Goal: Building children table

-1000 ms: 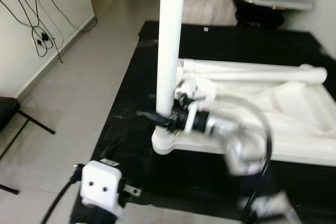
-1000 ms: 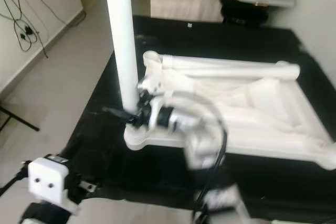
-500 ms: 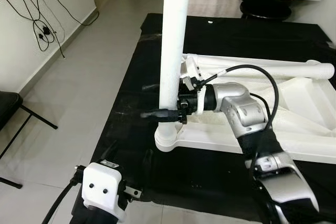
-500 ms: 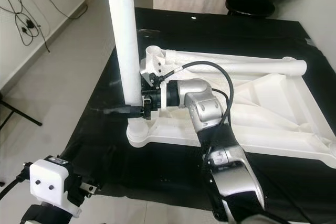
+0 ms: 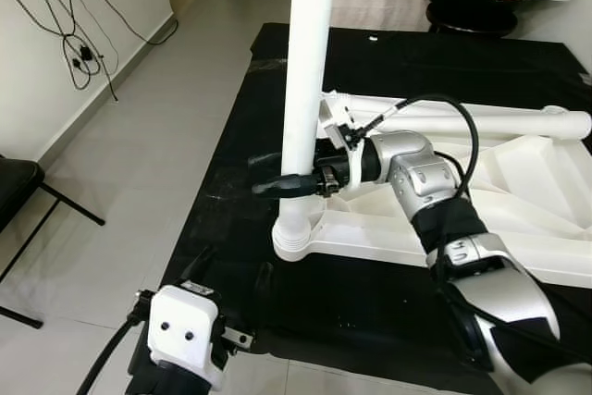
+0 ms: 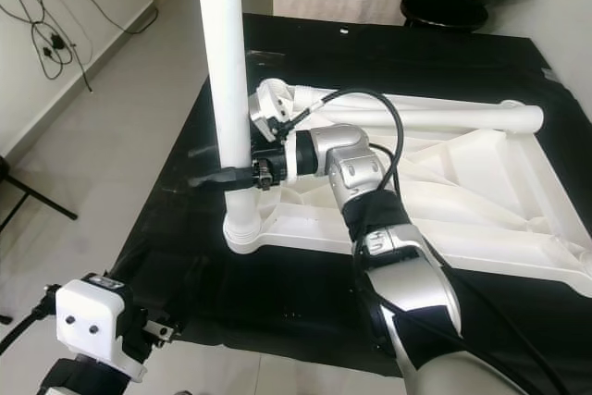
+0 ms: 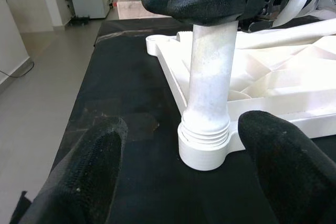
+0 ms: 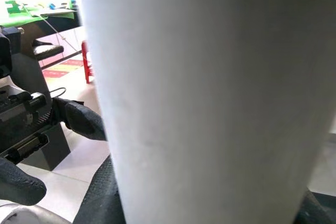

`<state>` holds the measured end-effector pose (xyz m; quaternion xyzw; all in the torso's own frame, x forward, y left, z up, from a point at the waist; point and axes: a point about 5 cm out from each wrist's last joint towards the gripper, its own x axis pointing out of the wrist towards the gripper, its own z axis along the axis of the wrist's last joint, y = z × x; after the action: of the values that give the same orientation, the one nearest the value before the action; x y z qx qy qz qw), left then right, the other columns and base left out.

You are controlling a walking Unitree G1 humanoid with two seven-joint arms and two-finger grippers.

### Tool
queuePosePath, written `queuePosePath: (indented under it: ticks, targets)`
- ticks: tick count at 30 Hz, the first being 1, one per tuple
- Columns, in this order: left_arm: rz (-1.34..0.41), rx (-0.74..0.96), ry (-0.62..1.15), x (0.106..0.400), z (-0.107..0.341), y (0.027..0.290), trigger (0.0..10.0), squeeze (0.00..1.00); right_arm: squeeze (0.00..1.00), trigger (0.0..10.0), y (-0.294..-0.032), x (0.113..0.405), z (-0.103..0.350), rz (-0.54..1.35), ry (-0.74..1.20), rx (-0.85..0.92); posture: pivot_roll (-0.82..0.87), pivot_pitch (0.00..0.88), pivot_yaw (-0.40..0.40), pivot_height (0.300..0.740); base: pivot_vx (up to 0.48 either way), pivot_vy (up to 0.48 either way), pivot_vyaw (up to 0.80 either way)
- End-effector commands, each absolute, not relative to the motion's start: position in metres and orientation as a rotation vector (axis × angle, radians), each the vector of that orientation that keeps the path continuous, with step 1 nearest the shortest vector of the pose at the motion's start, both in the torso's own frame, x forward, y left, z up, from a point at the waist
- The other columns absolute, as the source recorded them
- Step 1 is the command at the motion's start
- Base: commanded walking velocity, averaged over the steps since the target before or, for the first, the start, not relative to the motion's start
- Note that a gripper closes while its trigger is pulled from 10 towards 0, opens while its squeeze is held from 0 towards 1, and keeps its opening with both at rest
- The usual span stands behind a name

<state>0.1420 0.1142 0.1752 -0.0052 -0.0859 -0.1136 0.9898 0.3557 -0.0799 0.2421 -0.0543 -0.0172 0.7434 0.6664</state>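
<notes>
Gripping the white leg low on its shaft, the right claw holds it upright in the socket at the front left corner of the upturned white table frame, which lies on a black-covered table top. To seat it well, I judge the leg should be kept plumb and turned until its exposed threads disappear. The left claw waits open, low before the socket, touching nothing.
</notes>
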Motion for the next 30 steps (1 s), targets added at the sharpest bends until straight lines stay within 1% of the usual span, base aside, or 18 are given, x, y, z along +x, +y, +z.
queuePosePath:
  ticks: [1, 4, 5, 7, 8, 9, 10, 11, 12, 13, 15, 16, 17, 19, 20, 21, 29, 30]
  targets:
    - [-0.216, -0.01, -0.167, 0.142, 0.176, 0.114, 10.0, 0.0, 0.0, 0.0, -0.086, 0.358, 0.237, 1.643, -0.029, -0.114, 0.12, 0.152, -0.045, 0.74, 0.0, 0.0, 0.0]
    - [-0.217, -0.01, -0.168, 0.142, 0.176, 0.114, 10.0, 0.0, 0.0, 0.0, -0.087, 0.358, 0.235, 1.628, -0.036, -0.113, 0.12, 0.152, -0.045, 0.74, 0.0, 0.0, 0.0]
    - [-0.216, -0.01, -0.17, 0.142, 0.176, 0.114, 10.0, 0.0, 0.0, 0.0, -0.09, 0.357, 0.231, 1.581, -0.052, -0.118, 0.11, 0.154, -0.047, 0.74, 0.0, 0.0, 0.0]
    - [-0.216, -0.01, -0.17, 0.142, 0.176, 0.114, 10.0, 0.0, 0.0, 0.0, -0.09, 0.357, 0.231, 1.581, -0.052, -0.118, 0.11, 0.154, -0.047, 0.74, 0.0, 0.0, 0.0]
    - [-0.215, -0.01, -0.171, 0.143, 0.176, 0.114, 10.0, 0.0, 0.0, 0.0, -0.093, 0.356, 0.226, 1.517, -0.065, -0.119, 0.11, 0.155, -0.047, 0.74, 0.0, 0.0, 0.0]
    - [-0.215, -0.01, -0.171, 0.143, 0.176, 0.114, 10.0, 0.0, 0.0, 0.0, -0.093, 0.356, 0.226, 1.517, -0.065, -0.119, 0.11, 0.155, -0.047, 0.74, 0.0, 0.0, 0.0]
    - [-0.214, -0.01, -0.173, 0.143, 0.177, 0.115, 10.0, 0.0, 0.0, 0.0, -0.095, 0.352, 0.219, 1.458, -0.062, -0.113, 0.1, 0.157, -0.046, 0.74, 0.0, 0.0, 0.0]
    - [-0.214, -0.01, -0.173, 0.143, 0.177, 0.115, 10.0, 0.0, 0.0, 0.0, -0.096, 0.344, 0.207, 1.354, -0.039, -0.09, 0.1, 0.161, -0.042, 0.74, 0.0, 0.0, 0.0]
    - [-0.214, -0.01, -0.173, 0.143, 0.177, 0.115, 10.0, 0.0, 0.0, 0.0, -0.096, 0.344, 0.207, 1.354, -0.039, -0.09, 0.1, 0.161, -0.042, 0.74, 0.0, 0.0, 0.0]
    - [-0.215, -0.008, -0.174, 0.143, 0.177, 0.116, 10.0, 0.0, 0.0, 0.0, -0.095, 0.338, 0.197, 1.213, -0.028, -0.109, 0.1, 0.162, -0.04, 0.74, 0.0, 0.0, 0.0]
    - [-0.215, -0.008, -0.174, 0.143, 0.177, 0.116, 10.0, 0.0, 0.0, 0.0, -0.095, 0.338, 0.197, 1.213, -0.028, -0.109, 0.1, 0.162, -0.04, 0.74, 0.0, 0.0, 0.0]
    - [-0.215, -0.005, -0.173, 0.143, 0.177, 0.118, 10.0, 0.0, 0.0, 0.0, -0.101, 0.335, 0.188, 0.852, 0.02, -0.108, 0.09, 0.168, -0.038, 0.74, 0.0, 0.0, 0.0]
    - [-0.217, -0.002, -0.173, 0.144, 0.178, 0.119, 10.0, 0.0, 0.0, 0.0, -0.106, 0.328, 0.185, 0.621, 0.027, -0.153, 0.09, 0.164, -0.031, 0.74, 0.0, 0.0, 0.0]
    - [-0.217, -0.002, -0.173, 0.144, 0.178, 0.119, 10.0, 0.0, 0.0, 0.0, -0.106, 0.328, 0.185, 0.621, 0.027, -0.153, 0.09, 0.164, -0.031, 0.74, 0.0, 0.0, 0.0]
    - [-0.219, 0.0, -0.173, 0.144, 0.178, 0.119, 10.0, 0.0, 0.0, 0.0, -0.108, 0.325, 0.185, 0.485, 0.031, -0.168, 0.08, 0.162, -0.027, 0.74, 0.0, 0.0, 0.0]
    - [-0.222, 0.002, -0.174, 0.145, 0.177, 0.12, 10.0, 0.0, 0.0, 0.0, -0.106, 0.326, 0.185, 0.434, 0.028, -0.178, 0.09, 0.149, -0.025, 0.74, 0.0, 0.0, 0.0]
    - [-0.218, 0.006, -0.178, 0.147, 0.177, 0.12, 10.0, 0.0, 0.0, 0.0, -0.088, 0.334, 0.194, 0.485, -0.014, -0.149, 0.09, 0.141, -0.027, 0.74, 0.0, 0.0, 0.0]
    - [-0.216, 0.005, -0.178, 0.148, 0.177, 0.12, 10.0, 0.0, 0.0, 6.2, -0.085, 0.334, 0.198, 0.506, -0.017, -0.125, 0.09, 0.141, -0.027, 0.74, 0.0, 0.0, 0.0]
